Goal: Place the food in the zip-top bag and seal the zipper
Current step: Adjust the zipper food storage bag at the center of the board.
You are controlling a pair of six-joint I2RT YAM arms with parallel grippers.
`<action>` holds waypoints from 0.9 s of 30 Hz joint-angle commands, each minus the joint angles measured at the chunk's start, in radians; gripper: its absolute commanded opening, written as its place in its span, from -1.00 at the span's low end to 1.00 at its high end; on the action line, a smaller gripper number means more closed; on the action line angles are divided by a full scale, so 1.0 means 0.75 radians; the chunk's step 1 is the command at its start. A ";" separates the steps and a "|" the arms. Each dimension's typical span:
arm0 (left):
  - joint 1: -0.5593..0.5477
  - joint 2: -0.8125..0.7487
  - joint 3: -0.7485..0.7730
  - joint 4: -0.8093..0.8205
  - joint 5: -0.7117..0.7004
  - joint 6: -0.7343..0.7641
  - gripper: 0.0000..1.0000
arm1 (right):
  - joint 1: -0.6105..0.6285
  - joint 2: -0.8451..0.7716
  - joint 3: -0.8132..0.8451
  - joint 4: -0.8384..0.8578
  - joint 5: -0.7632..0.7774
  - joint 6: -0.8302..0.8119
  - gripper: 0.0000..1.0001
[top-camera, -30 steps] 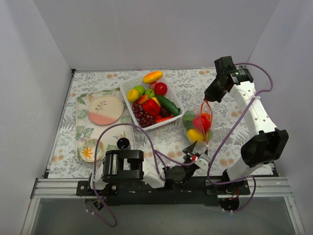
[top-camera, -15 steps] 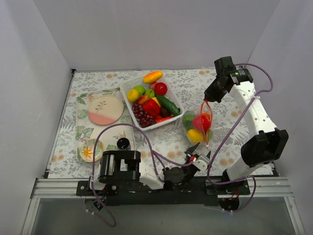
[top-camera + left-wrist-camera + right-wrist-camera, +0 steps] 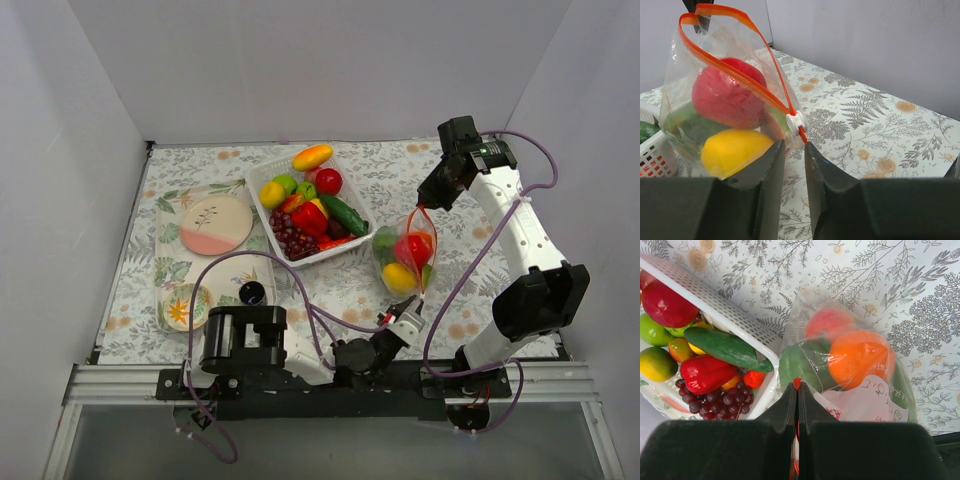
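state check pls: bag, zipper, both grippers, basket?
zip-top bag: upright, hung by its top edge, food inside.
zipper: unsealed, mouth gaping, slider at the near end.
right gripper: shut on the zipper.
left gripper: open by a narrow gap, just under the slider.
white basket: holds loose food.

Just beyond my black left fingers (image 3: 765,195) I see a clear bag (image 3: 682,75) with an orange-red zipper (image 3: 720,9) and white slider (image 3: 796,121); the fruit (image 3: 727,97) inside is red, yellow, green. Left of my right fingers (image 3: 775,440): white basket (image 3: 715,301), green cucumber (image 3: 725,347), red pepper (image 3: 705,375), purple grapes (image 3: 725,400). Tablecloth (image 3: 880,130) white, grey ferns, tan roses.
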 commanded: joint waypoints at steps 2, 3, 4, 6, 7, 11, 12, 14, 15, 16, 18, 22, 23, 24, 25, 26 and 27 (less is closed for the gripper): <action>0.017 -0.132 -0.025 0.128 -0.005 -0.019 -0.70 | -0.007 -0.050 0.004 -0.019 0.002 0.017 -0.97; 0.017 -0.140 -0.027 0.130 -0.005 -0.017 -0.78 | -0.007 -0.048 0.006 -0.013 -0.002 0.017 -0.97; 0.017 -0.152 -0.039 0.134 -0.007 -0.015 -0.81 | -0.007 -0.048 0.009 -0.015 -0.002 0.015 -0.97; 0.021 -0.167 -0.049 0.139 -0.015 -0.015 -0.91 | -0.009 -0.050 0.013 -0.019 0.002 0.019 -0.97; 0.021 -0.183 -0.062 0.139 -0.015 -0.015 -0.99 | -0.007 -0.052 0.013 -0.013 0.000 0.017 -0.97; 0.027 -0.216 -0.094 0.139 -0.015 -0.023 -1.00 | -0.009 -0.046 0.029 -0.017 -0.002 0.021 -0.97; 0.027 -0.224 -0.103 0.141 -0.011 -0.023 -1.00 | -0.007 -0.044 0.035 -0.019 -0.002 0.021 -0.97; 0.027 -0.242 -0.137 0.149 -0.011 -0.017 -1.00 | -0.007 -0.040 0.043 -0.025 0.007 0.023 -0.97; 0.027 -0.279 -0.154 0.151 -0.011 -0.017 -1.00 | -0.009 -0.038 0.057 -0.034 0.009 0.023 -0.97; 0.027 -0.299 -0.176 0.153 -0.015 -0.019 -1.00 | -0.009 -0.030 0.064 -0.038 0.011 0.021 -0.97; 0.029 -0.387 -0.244 0.135 -0.007 -0.023 -1.00 | -0.007 -0.028 0.070 -0.034 0.013 0.027 -0.97; 0.049 -0.551 -0.354 -0.053 0.020 -0.127 -1.00 | -0.023 -0.020 0.066 -0.017 0.001 0.031 -0.97; 0.056 -0.582 -0.376 -0.092 0.028 -0.162 -1.00 | -0.023 -0.022 0.062 -0.009 -0.002 0.037 -0.97; 0.070 -0.608 -0.417 -0.121 0.034 -0.221 -1.00 | -0.023 -0.022 0.056 0.001 -0.004 0.045 -0.97; 0.078 -0.645 -0.436 -0.166 0.038 -0.244 -1.00 | -0.023 -0.030 0.031 0.015 -0.002 0.056 -0.97; 0.082 -0.659 -0.450 -0.180 0.032 -0.260 -1.00 | -0.023 -0.040 0.003 0.038 -0.010 0.078 -0.97; 0.096 -0.670 -0.481 -0.187 0.038 -0.287 -1.00 | -0.025 -0.062 -0.026 0.099 -0.028 0.101 -0.97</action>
